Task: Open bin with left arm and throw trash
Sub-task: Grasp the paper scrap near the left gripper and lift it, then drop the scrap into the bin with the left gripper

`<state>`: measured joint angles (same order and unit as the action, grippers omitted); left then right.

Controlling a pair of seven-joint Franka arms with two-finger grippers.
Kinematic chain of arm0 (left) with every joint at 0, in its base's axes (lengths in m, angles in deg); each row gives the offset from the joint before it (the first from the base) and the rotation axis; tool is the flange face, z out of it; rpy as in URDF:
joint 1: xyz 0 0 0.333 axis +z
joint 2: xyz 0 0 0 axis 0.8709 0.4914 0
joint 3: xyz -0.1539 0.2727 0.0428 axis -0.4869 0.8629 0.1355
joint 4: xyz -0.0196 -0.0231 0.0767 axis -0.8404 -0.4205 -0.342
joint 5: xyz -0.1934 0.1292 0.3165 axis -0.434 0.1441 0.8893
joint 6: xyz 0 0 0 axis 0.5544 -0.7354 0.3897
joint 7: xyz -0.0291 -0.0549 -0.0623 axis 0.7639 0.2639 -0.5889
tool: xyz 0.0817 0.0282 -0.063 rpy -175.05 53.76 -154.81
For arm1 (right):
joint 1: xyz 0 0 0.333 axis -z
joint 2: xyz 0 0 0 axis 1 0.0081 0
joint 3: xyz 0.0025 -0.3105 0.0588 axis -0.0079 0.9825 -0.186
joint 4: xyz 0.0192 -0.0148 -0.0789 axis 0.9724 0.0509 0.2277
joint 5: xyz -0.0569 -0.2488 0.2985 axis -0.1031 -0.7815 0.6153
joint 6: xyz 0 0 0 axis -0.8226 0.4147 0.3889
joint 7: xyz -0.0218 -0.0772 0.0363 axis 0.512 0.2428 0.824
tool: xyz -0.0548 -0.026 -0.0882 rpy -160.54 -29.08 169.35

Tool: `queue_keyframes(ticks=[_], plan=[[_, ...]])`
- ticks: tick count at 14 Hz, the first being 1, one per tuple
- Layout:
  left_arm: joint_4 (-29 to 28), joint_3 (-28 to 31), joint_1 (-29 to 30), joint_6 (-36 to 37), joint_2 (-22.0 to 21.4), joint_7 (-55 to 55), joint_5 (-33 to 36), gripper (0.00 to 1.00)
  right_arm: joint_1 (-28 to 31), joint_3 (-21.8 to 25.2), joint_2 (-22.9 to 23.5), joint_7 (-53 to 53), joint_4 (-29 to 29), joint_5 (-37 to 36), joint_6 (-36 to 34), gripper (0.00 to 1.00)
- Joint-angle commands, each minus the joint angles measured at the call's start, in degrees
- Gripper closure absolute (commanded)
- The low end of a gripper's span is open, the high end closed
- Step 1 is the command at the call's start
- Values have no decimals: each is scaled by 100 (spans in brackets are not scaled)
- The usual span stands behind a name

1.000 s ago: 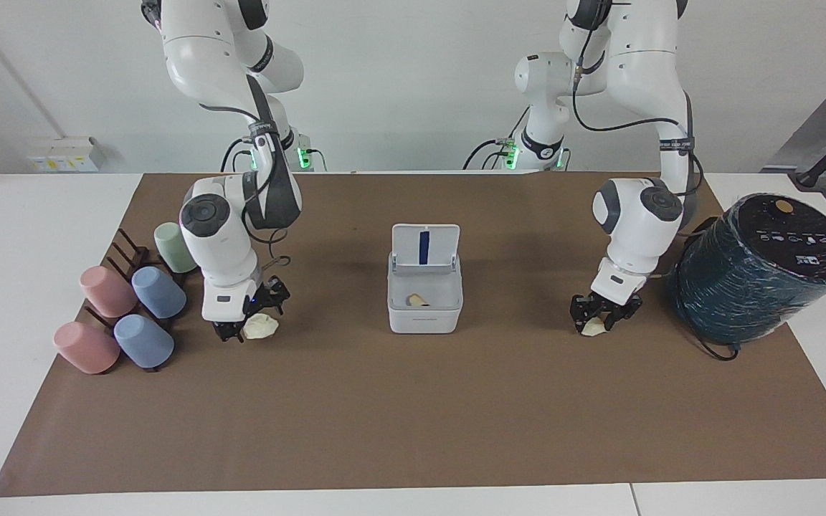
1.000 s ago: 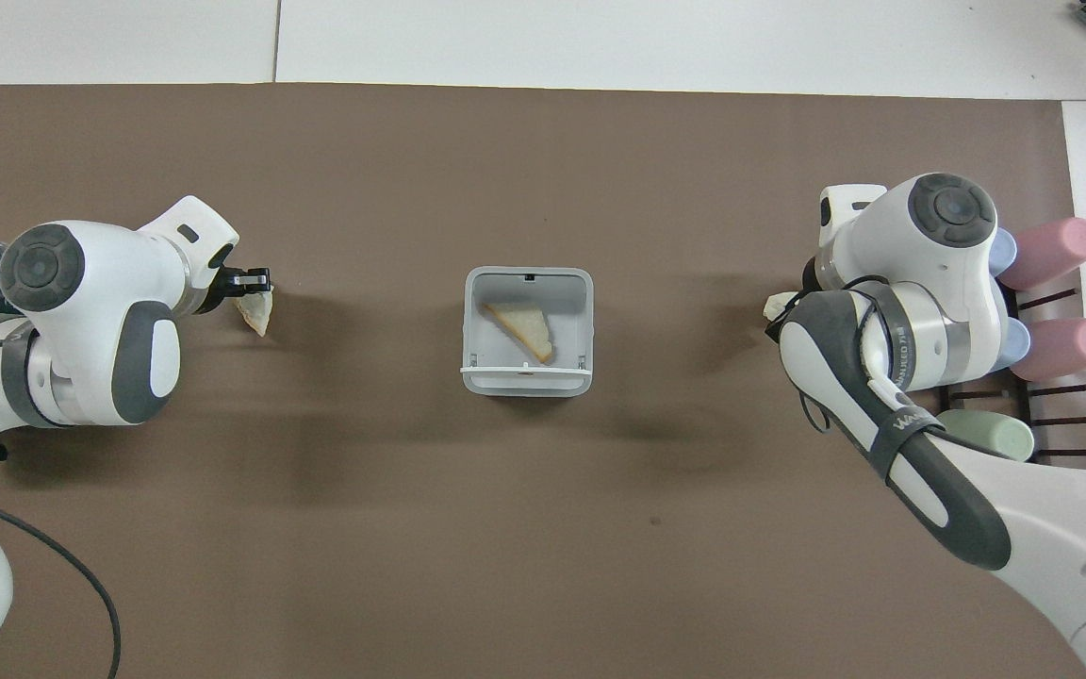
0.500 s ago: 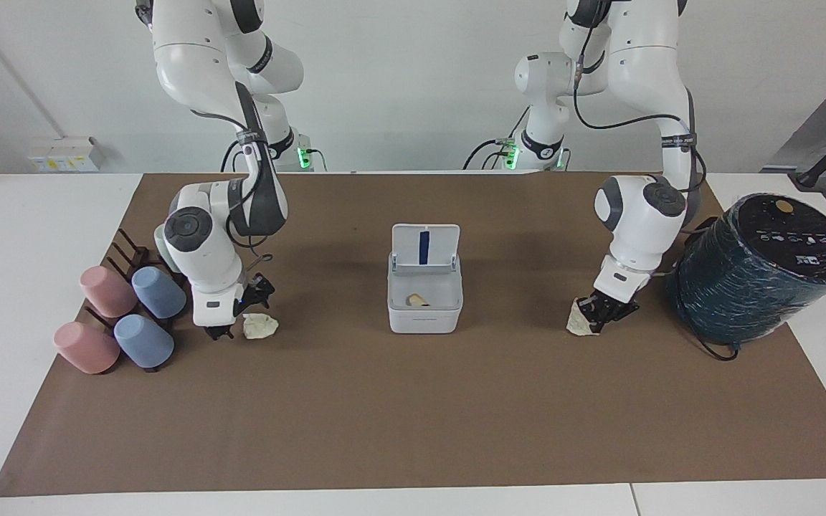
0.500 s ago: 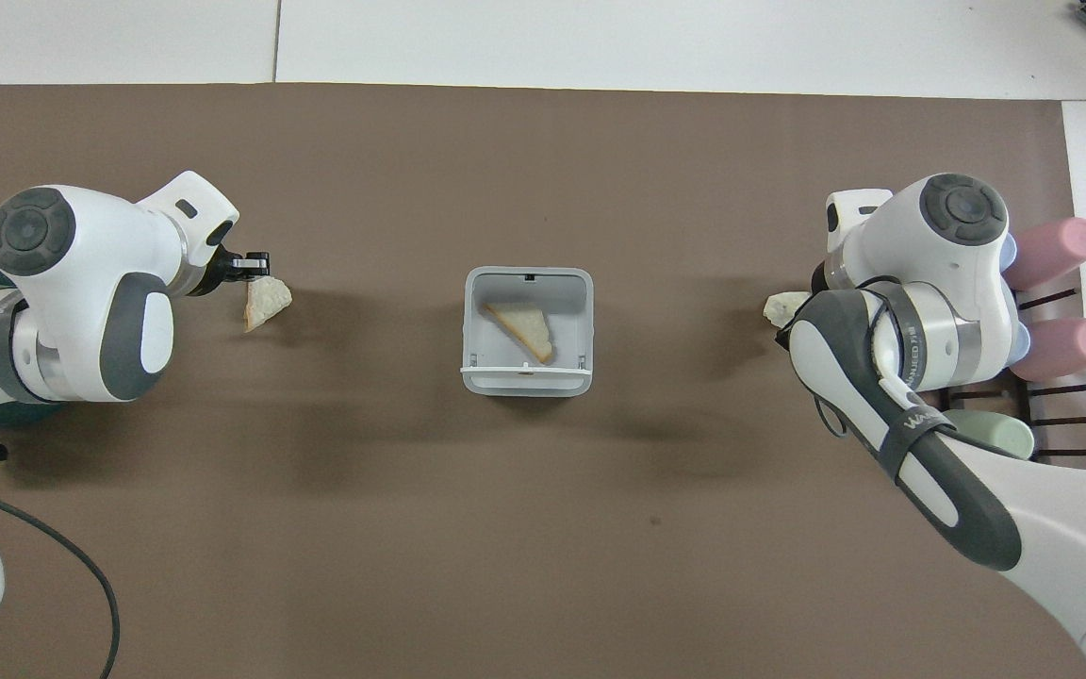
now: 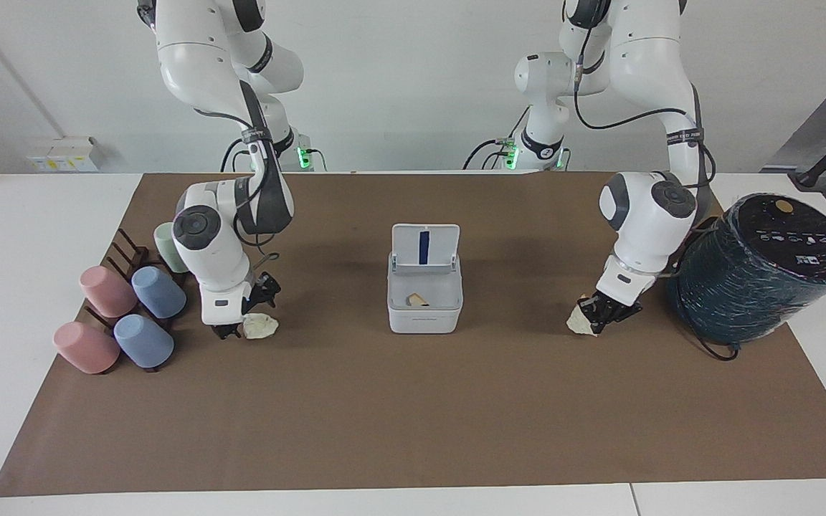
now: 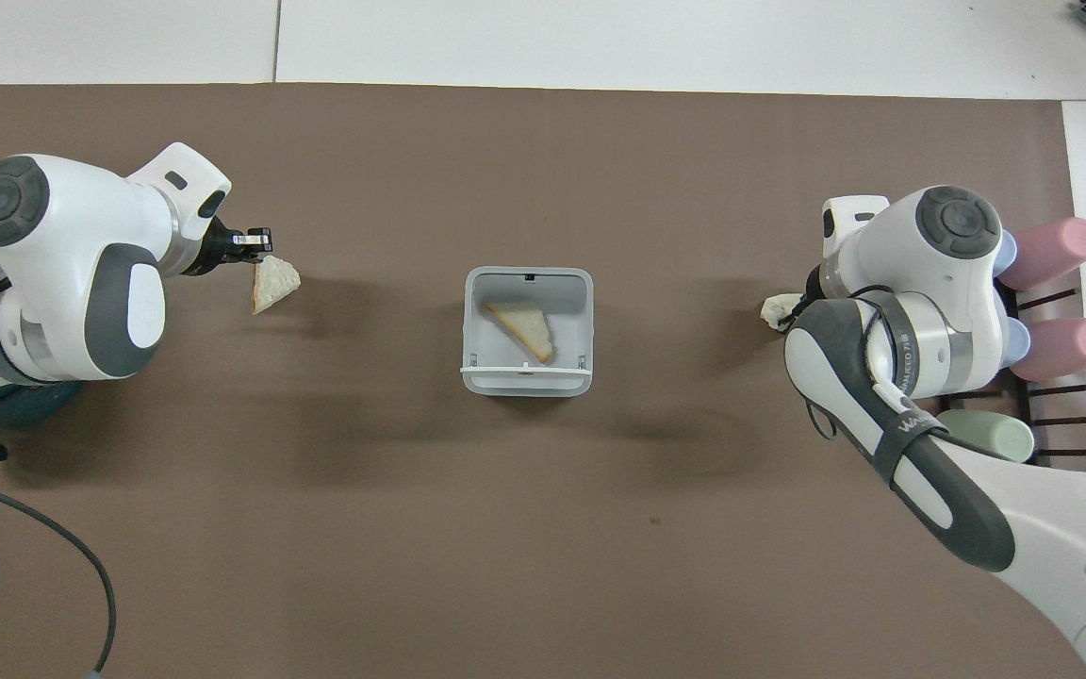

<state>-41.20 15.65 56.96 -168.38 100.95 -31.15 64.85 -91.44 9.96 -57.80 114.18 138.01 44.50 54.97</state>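
Observation:
The white bin (image 5: 424, 304) stands mid-mat with its lid (image 5: 425, 246) up; it also shows in the overhead view (image 6: 528, 382). One cream triangle scrap (image 6: 524, 330) lies inside. My left gripper (image 5: 601, 313) is shut on a second triangle scrap (image 5: 581, 324), just above the mat next to the teal cylinder; the overhead view shows the gripper (image 6: 255, 245) and the scrap (image 6: 274, 283). My right gripper (image 5: 244, 314) is open, low over the mat by the cups, with the lumpy wad (image 5: 260, 326) on the mat beside its fingers. In the overhead view the wad (image 6: 778, 309) peeks out from under the right wrist.
A big dark teal cylinder (image 5: 761, 269) stands at the left arm's end of the mat. A dark rack with pink, blue and green cups (image 5: 126, 312) sits at the right arm's end. The brown mat (image 5: 413, 416) covers the table.
The left gripper has pulled up and tilted, taking the triangle scrap with it. The right gripper slid toward the cups, then part way back; the wad stayed put.

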Motion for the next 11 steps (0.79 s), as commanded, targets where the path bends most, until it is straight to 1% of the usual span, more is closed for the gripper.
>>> queue_keyframes(ticks=[1, 3, 6, 9, 11], plan=[[859, 58, -359, 914, 51, -773, -155, 100, 6, -60, -117, -281, 74, 167, 97, 100], [1106, 49, -736, 1180, 25, -1467, -138, 100, 6, -60, -143, -536, -110, 185, -25, 100], [1256, 58, -1562, 1137, 16, -2960, -68, 100, 14, -60, -363, -1387, -409, 185, -314, 100], [1257, 49, -2143, 1067, 16, -3780, -67, 100, 41, -60, -591, -2232, -638, 229, -561, 100], [1213, 49, -2372, 953, 16, -4019, -76, 100, 58, -51, -741, -2496, -647, 832, -719, 100]])
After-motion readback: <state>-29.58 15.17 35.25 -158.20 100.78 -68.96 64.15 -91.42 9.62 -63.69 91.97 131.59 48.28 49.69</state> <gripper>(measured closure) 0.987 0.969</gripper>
